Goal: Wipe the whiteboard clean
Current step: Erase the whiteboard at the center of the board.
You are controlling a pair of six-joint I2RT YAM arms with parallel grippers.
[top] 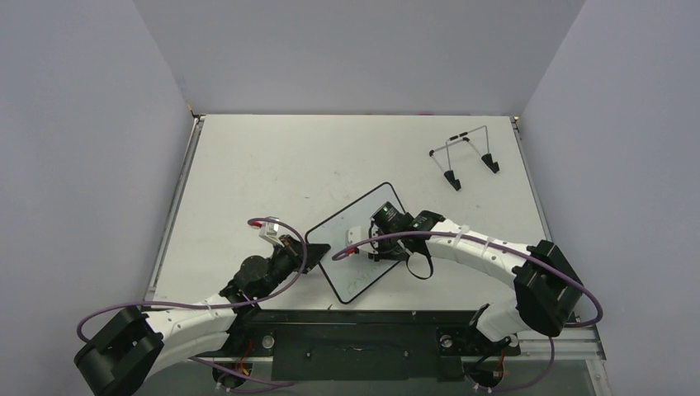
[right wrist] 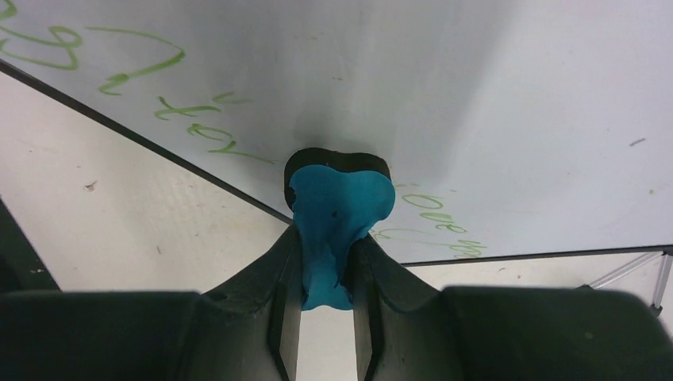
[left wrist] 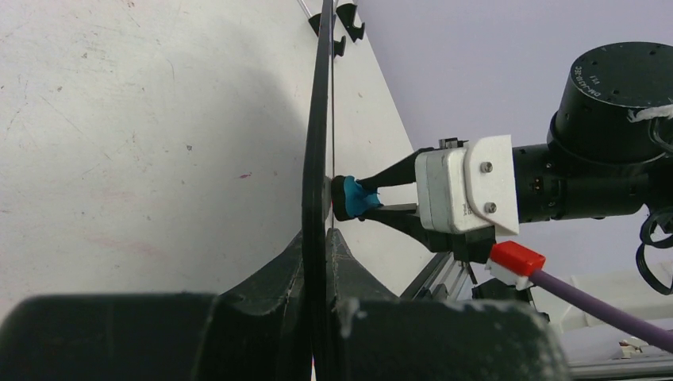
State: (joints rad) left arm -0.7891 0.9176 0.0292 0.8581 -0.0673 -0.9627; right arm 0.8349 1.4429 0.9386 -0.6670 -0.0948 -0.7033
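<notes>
The whiteboard is lifted off the table and tilted, with my left gripper shut on its left rim. In the left wrist view the whiteboard stands edge-on, its rim pinched between my fingertips. My right gripper is shut on a blue eraser, whose black pad presses against the whiteboard. Green handwriting shows left of the eraser, and more to its right. The left wrist view shows the eraser touching the board's face.
A thin wire stand with black feet sits at the back right of the table; its feet show past the board's top edge. Grey walls enclose the table on three sides.
</notes>
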